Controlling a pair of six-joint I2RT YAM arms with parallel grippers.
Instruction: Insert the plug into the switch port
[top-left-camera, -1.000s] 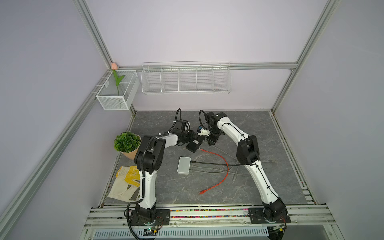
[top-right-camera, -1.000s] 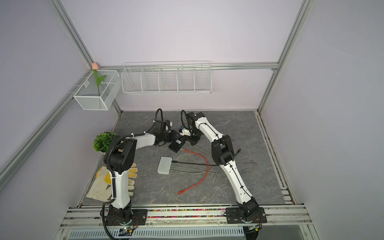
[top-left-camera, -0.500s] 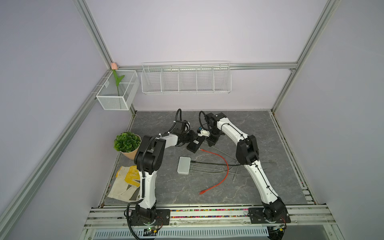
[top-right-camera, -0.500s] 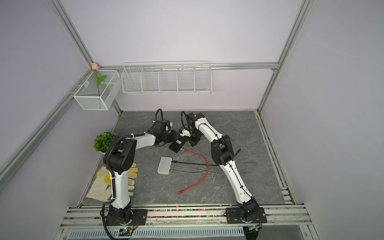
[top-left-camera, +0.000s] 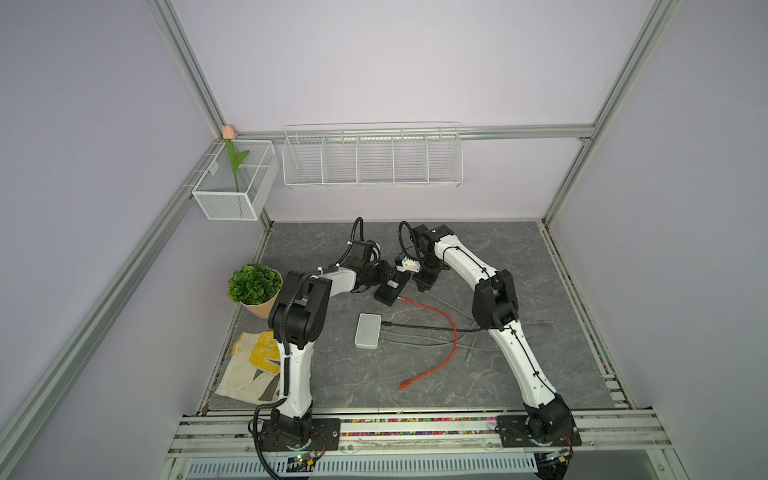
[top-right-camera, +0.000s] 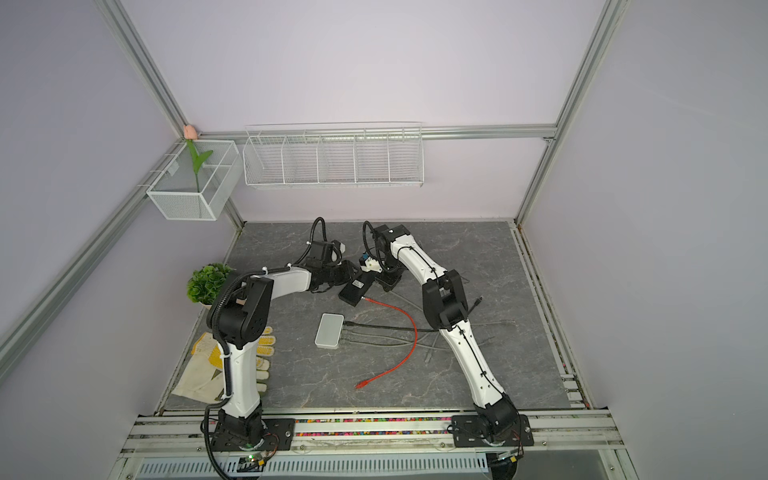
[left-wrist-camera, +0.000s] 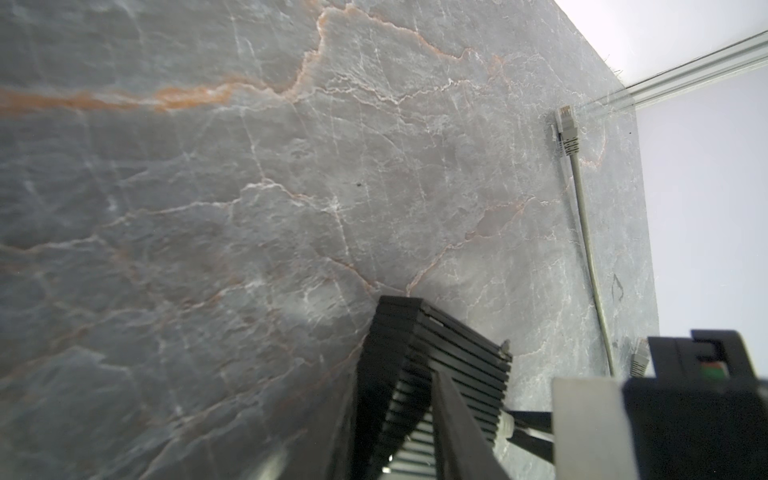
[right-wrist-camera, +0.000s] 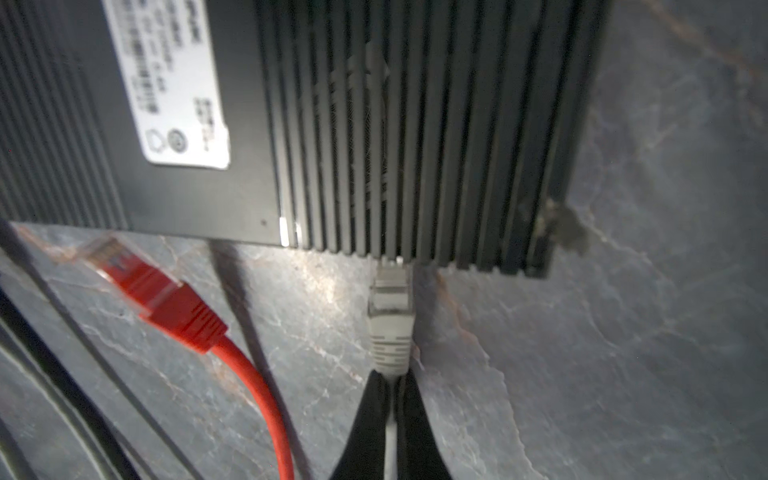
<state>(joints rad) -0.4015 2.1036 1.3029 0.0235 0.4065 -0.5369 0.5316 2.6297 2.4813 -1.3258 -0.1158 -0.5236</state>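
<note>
Barely anything moves in 1 second: lower centre, the right gripper (right-wrist-camera: 390, 376) pinches the grey plug (right-wrist-camera: 390, 316) at the black switch (right-wrist-camera: 415, 124) edge. The left gripper (top-left-camera: 383, 279) seemingly clamps the black switch, so seating looks unfinished.

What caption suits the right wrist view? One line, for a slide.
Right gripper holds the grey plug at the edge of the black switch; red plug lies loose nearby.

Back right: mat (top-left-camera: 519, 249) bare, open for a pass.
Middle back: left arm (top-left-camera: 332, 276) and right arm (top-left-camera: 461, 259) crowd the switch (top-left-camera: 390, 289) from both sides.
Port side: red plug (right-wrist-camera: 162, 299) lies near grey plug (right-wrist-camera: 388, 320); narrow gap between.
Centre: white box (top-left-camera: 368, 330), cables (top-left-camera: 428, 328) sprawl across.
Left edge: plant (top-left-camera: 254, 284), gloves (top-left-camera: 253, 361).
</note>
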